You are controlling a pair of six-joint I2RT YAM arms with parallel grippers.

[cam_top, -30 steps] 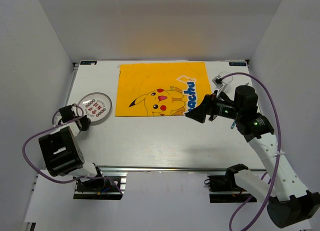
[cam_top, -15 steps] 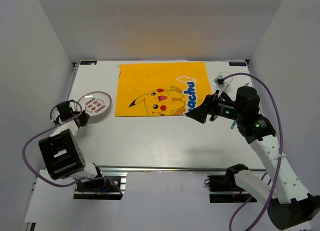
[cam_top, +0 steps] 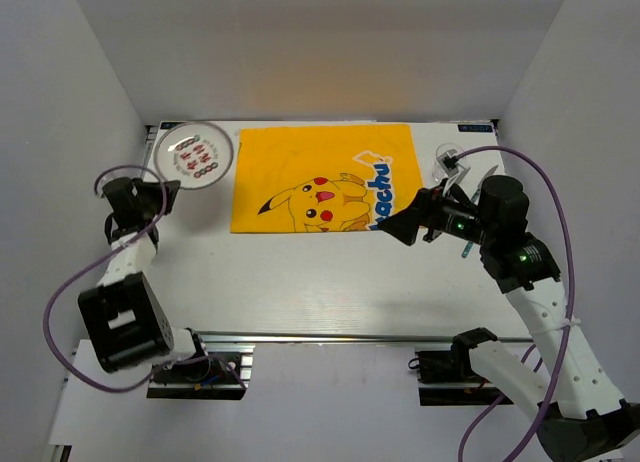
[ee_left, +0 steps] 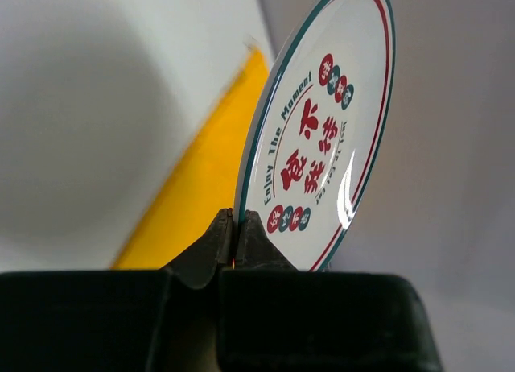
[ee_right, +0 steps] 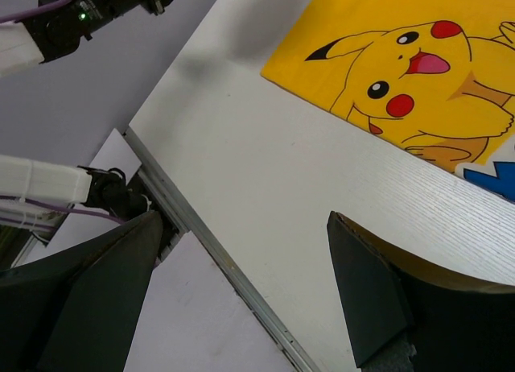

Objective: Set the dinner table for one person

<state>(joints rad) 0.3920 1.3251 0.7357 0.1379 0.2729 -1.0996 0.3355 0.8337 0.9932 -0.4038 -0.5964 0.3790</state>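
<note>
The left pincer [ee_left: 234, 237] is clamped on the rim of the round white plate with red and teal lettering [cam_top: 197, 154], holding it tilted over the far left corner of the large white rectangular desk [cam_top: 300, 282]. Best to level it while carrying right, then lower gently onto the yellow Pikachu cloth [cam_top: 320, 182]. The right pincer [cam_top: 395, 227] gapes wide, empty, near the cloth's right edge

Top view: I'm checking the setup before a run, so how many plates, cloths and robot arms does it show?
Plate: 1
Cloth: 1
Robot arms: 2 (left arm, right arm)
Total: 4
</note>
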